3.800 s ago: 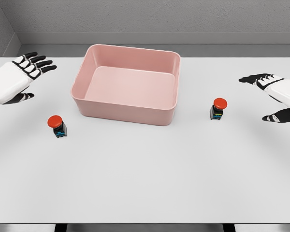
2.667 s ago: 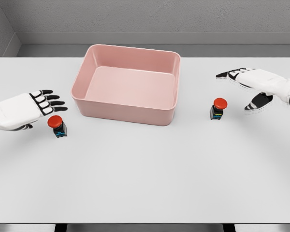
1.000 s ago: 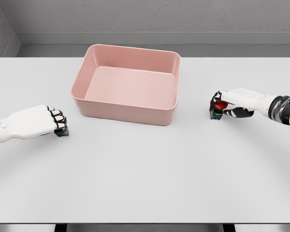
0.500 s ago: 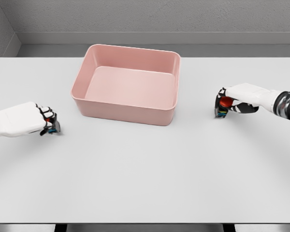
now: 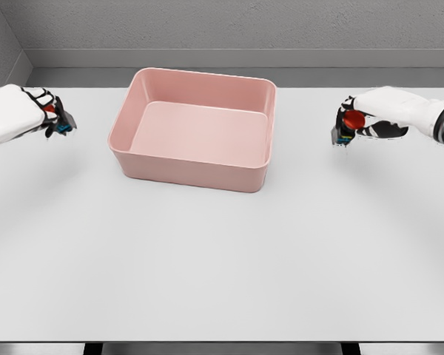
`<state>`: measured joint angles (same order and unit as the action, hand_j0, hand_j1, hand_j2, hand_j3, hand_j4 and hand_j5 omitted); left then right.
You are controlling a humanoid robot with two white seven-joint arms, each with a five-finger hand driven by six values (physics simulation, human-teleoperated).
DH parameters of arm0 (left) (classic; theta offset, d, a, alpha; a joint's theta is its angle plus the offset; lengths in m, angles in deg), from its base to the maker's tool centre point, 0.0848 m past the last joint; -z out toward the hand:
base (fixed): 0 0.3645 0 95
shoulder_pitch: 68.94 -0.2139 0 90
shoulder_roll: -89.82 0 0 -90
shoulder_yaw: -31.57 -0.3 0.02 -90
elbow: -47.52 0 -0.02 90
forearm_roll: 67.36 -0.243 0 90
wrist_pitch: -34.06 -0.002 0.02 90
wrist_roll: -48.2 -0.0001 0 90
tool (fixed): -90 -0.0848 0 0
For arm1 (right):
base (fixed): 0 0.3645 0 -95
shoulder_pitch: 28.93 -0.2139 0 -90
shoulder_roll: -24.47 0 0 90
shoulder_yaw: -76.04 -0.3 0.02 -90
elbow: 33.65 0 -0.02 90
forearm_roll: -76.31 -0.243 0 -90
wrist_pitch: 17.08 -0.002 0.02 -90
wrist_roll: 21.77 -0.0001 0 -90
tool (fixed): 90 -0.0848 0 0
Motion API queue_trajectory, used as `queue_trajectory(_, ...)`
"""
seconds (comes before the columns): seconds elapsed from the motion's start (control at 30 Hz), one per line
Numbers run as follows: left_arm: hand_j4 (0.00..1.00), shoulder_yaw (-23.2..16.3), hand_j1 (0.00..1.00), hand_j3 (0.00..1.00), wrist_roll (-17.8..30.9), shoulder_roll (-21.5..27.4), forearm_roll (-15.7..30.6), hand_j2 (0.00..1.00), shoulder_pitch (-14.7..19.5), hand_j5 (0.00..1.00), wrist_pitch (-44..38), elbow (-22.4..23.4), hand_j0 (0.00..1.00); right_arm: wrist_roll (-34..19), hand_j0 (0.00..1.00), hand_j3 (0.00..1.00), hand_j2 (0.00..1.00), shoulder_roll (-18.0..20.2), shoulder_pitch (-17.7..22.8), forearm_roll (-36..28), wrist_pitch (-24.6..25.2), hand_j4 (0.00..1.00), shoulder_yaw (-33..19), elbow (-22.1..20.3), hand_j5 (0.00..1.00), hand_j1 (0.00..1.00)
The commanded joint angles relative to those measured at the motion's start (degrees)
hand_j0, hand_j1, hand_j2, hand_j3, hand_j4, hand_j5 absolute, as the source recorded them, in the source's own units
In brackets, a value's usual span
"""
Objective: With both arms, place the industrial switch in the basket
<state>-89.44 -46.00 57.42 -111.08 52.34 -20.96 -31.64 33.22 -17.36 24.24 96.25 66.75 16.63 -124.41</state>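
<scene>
While each robot hand point(image 5: 18, 111) point(image 5: 377, 111) grips a switch point(image 5: 347, 127), red cap tilts sideways.

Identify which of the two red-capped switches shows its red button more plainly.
The red-capped switch in the right hand: its red cap faces the camera, while the left hand mostly hides the other switch.

we're seeing a smooth matt pink basket point(image 5: 194, 170), plastic-looking. table point(image 5: 222, 259) is showing flat matt white, no grain. both hands, left point(image 5: 18, 112) & right point(image 5: 377, 111), are looking like smooth white plastic shells w/ black fingers. switch caps are showing red; finish is too small to tell.
</scene>
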Motion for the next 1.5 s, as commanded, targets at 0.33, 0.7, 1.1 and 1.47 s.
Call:
queue_trajectory(0.33, 0.19, -0.4, 0.19, 0.19, 0.0, -10.8, 2.4, 0.19, 4.1, 0.19, 0.0, 1.1, 0.19, 0.0, 0.51, 0.51, 0.51, -3.0, -4.2, 0.0, -0.1, 0.51, 0.3, -0.3, 0.51, 0.51)
queue_trajectory(0.7, 0.19, -3.6, 0.19, 0.19, 0.4, -21.8, -3.0, 0.19, 6.9, 0.19, 0.0, 3.2, 0.19, 0.0, 0.52, 0.52, 0.52, -8.0, -6.9, 0.0, -0.5, 0.52, 2.2, -1.6, 0.52, 0.52)
queue_trajectory(1.1, 0.21, -4.9, 0.21, 0.21, 0.4, -27.6, -10.0, 0.21, 9.1, 0.21, 0.0, 11.7, 0.21, 0.0, 0.52, 0.52, 0.52, -13.0, -12.7, 0.0, -0.1, 0.52, 9.6, -1.9, 0.52, 0.52)
queue_trajectory(1.47, 0.67, -4.9, 0.67, 0.67, 0.5, -29.3, -11.1, 0.67, 10.0, 0.67, 0.0, 13.8, 0.67, 0.0, 0.52, 0.52, 0.52, -14.8, -14.2, 0.1, 3.0, 0.52, 13.0, 0.0, 0.52, 0.52)
